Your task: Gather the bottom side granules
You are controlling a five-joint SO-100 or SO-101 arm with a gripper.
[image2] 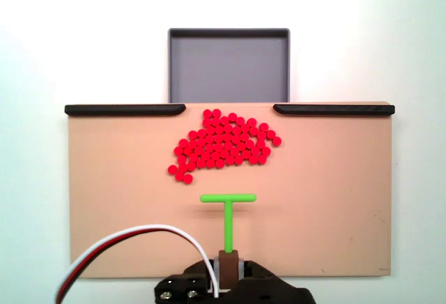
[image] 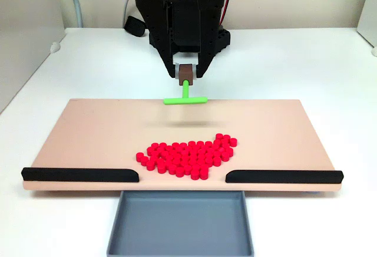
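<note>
A tan board [image: 94,133] lay on the white table [image: 306,62], with a grey tray [image: 179,224] at its near edge. The granules [image: 188,155] formed a patch elongated left-right near the gap between two black rails [image: 79,174]. The gripper [image: 187,74] clamped a green T-stick [image: 185,98], its crossbar facing the granules.

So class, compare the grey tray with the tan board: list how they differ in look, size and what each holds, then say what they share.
The grey tray has raised walls on its sides; the tan board is a flat slab with two black rails along one edge. The tray is smaller than the board. The tray holds nothing; the board carries the red granules. Both are rectangular, lie on the white table, and meet at the gap between the rails.
</note>
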